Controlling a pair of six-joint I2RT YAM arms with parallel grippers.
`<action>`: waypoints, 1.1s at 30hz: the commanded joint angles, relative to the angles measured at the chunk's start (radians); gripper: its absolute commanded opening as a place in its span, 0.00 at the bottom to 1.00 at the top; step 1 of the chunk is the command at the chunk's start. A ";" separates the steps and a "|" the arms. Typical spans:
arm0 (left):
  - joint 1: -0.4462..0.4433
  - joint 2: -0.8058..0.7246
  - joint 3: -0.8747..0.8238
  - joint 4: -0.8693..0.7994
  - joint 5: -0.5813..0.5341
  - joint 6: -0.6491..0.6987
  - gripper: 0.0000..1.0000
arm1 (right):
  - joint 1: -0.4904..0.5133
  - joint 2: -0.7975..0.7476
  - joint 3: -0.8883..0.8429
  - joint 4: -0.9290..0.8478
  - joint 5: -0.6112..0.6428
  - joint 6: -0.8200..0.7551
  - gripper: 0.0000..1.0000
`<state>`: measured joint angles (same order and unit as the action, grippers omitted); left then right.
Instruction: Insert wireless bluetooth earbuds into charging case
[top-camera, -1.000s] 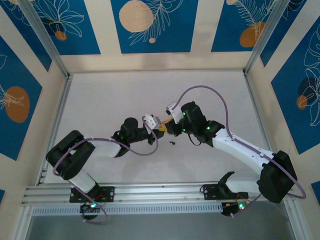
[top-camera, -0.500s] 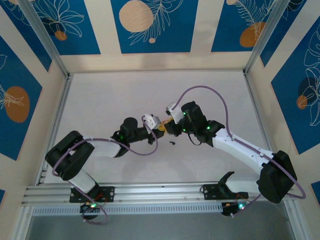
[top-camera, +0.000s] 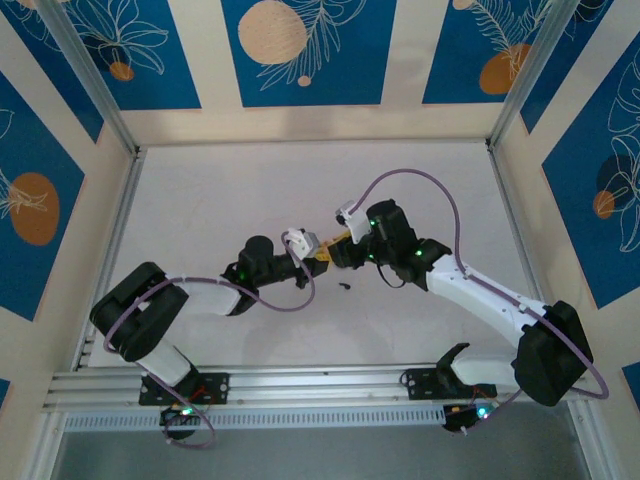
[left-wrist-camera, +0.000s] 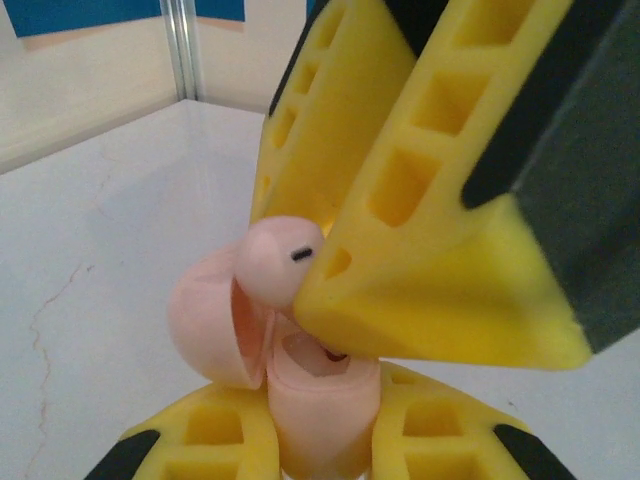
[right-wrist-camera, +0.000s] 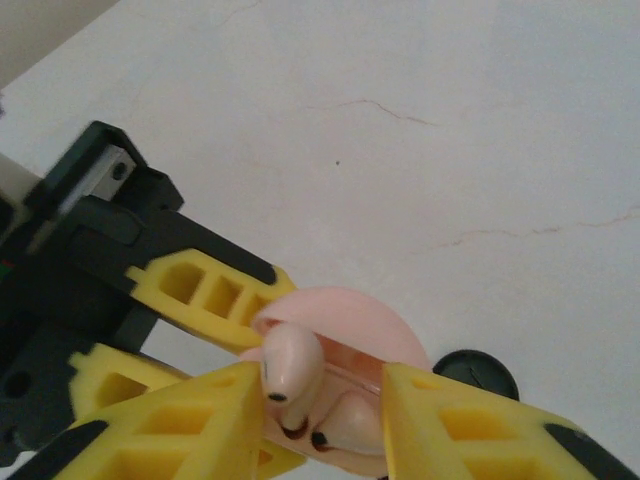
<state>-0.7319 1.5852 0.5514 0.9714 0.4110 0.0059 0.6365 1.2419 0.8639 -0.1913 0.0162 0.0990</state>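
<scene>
Black round puck (right-wrist-camera: 477, 372) lies on white table (right-wrist-camera: 420, 130).

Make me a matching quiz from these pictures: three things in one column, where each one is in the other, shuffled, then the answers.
1. charging case
2. earbud
3. black puck

A. lying on the table
B. above the open case, by the right gripper
C. held in the left gripper, lid open

Pairs: 1-C, 2-B, 3-A
</scene>
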 joint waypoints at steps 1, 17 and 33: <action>-0.009 -0.017 0.006 0.133 0.020 -0.004 0.05 | -0.017 -0.007 -0.014 -0.035 -0.016 0.023 0.39; -0.009 -0.010 0.000 0.135 0.013 -0.003 0.05 | -0.066 -0.088 -0.034 0.025 -0.217 0.044 0.45; -0.009 0.006 -0.009 0.167 0.013 -0.007 0.05 | -0.161 -0.154 -0.024 0.055 -0.416 0.123 0.47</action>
<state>-0.7319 1.5856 0.5495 1.0832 0.4110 0.0059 0.4911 1.1103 0.8421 -0.1516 -0.3412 0.1902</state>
